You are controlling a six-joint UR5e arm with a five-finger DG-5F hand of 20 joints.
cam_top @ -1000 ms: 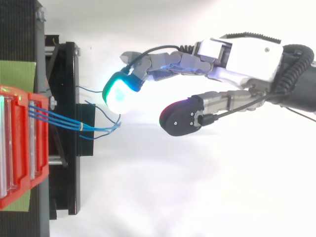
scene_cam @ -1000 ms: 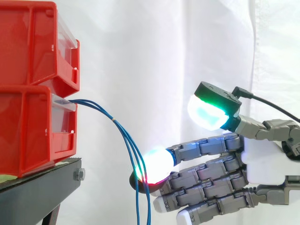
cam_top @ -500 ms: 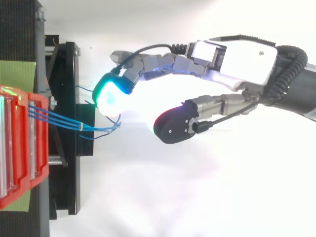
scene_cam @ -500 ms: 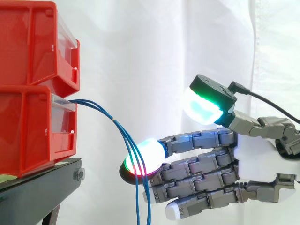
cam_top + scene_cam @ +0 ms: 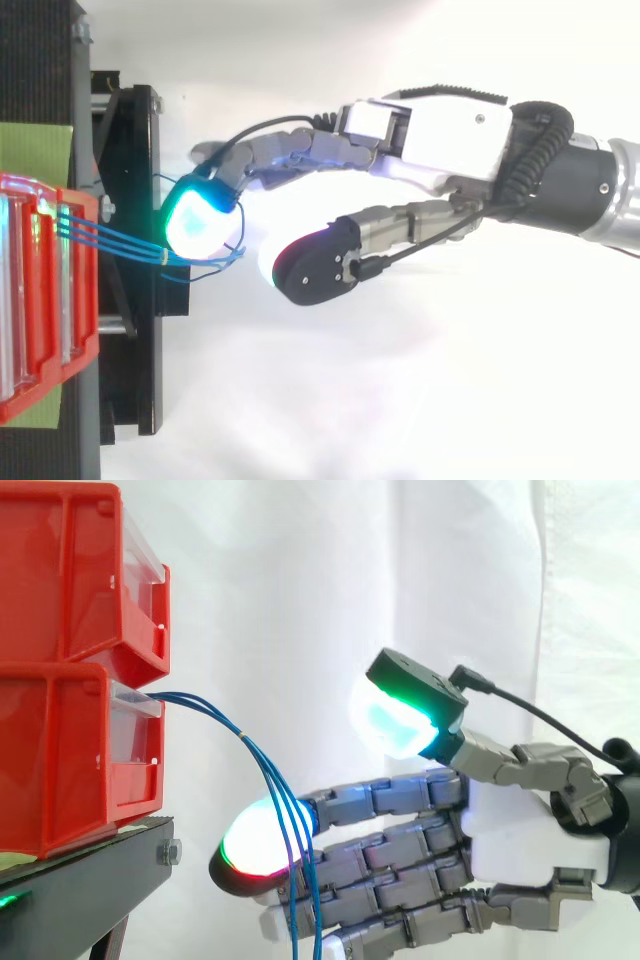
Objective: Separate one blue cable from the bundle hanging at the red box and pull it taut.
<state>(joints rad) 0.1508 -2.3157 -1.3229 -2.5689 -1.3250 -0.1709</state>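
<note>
Side view, blue cables (image 5: 271, 775) crossing fingers (image 5: 390, 796)

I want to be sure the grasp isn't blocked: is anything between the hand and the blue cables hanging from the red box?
Nothing visible is in the way. The blue cables cross one fingertip of the hand in the side view; whether they touch is unclear.

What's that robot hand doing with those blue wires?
The robot hand is stretched out to the blue cables hanging from the lower red box. Its fingers are straight, one glowing fingertip right by the cables, the thumb held apart. No cable is pinched or pulled taut yet; they hang slack.
</note>
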